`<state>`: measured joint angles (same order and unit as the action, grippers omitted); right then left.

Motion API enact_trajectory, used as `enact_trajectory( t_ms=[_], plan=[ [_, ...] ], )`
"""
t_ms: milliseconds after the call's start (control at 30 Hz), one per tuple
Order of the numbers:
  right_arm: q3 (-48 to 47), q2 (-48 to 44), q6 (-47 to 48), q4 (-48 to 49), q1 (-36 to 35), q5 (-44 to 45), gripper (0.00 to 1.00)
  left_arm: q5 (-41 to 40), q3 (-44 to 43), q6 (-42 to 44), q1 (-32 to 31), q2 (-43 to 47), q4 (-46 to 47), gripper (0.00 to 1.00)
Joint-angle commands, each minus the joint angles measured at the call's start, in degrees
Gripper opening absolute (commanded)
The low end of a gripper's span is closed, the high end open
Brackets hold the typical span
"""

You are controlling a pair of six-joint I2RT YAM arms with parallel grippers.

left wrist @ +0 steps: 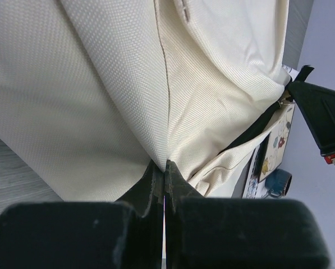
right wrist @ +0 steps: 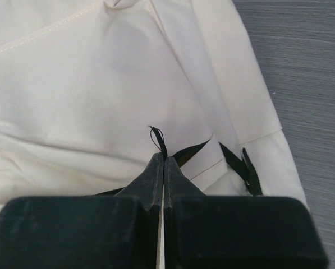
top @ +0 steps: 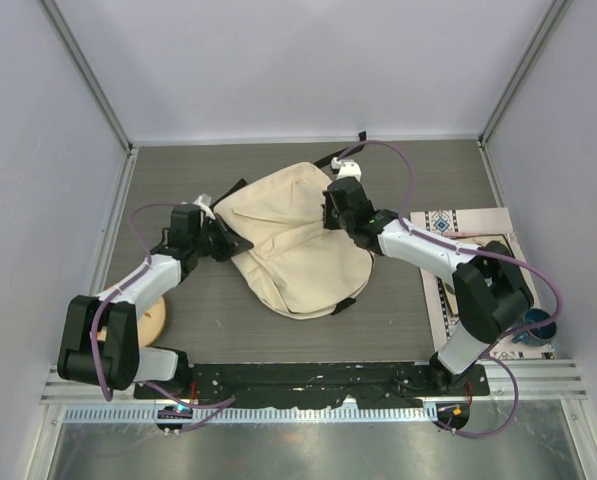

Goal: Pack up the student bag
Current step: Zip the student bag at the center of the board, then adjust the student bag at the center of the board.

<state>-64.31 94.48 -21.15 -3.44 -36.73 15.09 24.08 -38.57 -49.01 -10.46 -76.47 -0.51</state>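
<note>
Student bag (top: 293,250): cream, lay on table (top: 408,175). Left gripper (left wrist: 165,168): jaws closed, pinched bag fabric fold. Right gripper (right wrist: 163,161): jaws closed, pinched black cord (right wrist: 157,138).

Mine: left arm (top: 128,285) and right arm (top: 428,248), white shells, black joint housings; purple cables (top: 410,178) looped along each; left claw (left wrist: 165,171), right claw (right wrist: 163,162), matte black, blocky, taper-fingered.

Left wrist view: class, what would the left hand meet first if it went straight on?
The student bag: the left hand's shut tips sit at a cream fabric fold, apparently pinching it.
</note>
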Motion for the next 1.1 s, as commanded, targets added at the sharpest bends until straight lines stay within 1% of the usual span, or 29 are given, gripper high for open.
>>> enact_trajectory(
  t_ms=[0,133,333,500,667,767,867,967,1067],
  plan=[
    [1.2,-4.4,-1.1,3.2,4.6,8.2,0.01,-0.8,-0.7,3.0,4.0,1.1,-3.6,0.00],
    [1.6,-3.9,-1.6,4.8,6.9,6.2,0.01,1.6,-1.2,4.3,6.4,0.1,-4.3,0.00],
    [4.4,-1.8,-3.7,5.7,8.5,7.2,0.01,3.1,-1.7,5.8,8.9,-0.8,-5.1,0.00],
    [7.8,0.7,-6.5,8.3,11.5,5.4,0.01,3.4,-1.9,7.4,9.8,-0.5,-6.9,0.00],
    [9.3,1.8,-7.9,9.0,12.6,4.3,0.01,4.0,-2.0,8.8,10.3,-1.1,-7.4,0.00],
    [11.2,-0.3,-8.4,9.9,12.6,3.2,0.01,4.6,-2.8,9.5,10.3,-2.6,-7.6,0.00],
    [14.9,-4.9,-9.5,12.1,12.4,-0.7,0.01,7.6,-4.1,9.6,10.3,-5.2,-6.4,0.00],
    [18.0,-10.0,-10.3,12.1,10.2,-1.2,0.01,10.8,-6.2,9.2,10.2,-7.1,-4.2,0.00],
    [21.1,-14.6,-11.6,11.4,8.0,-1.3,0.01,11.3,-9.1,9.4,10.2,-8.8,-3.5,0.00]
  ],
)
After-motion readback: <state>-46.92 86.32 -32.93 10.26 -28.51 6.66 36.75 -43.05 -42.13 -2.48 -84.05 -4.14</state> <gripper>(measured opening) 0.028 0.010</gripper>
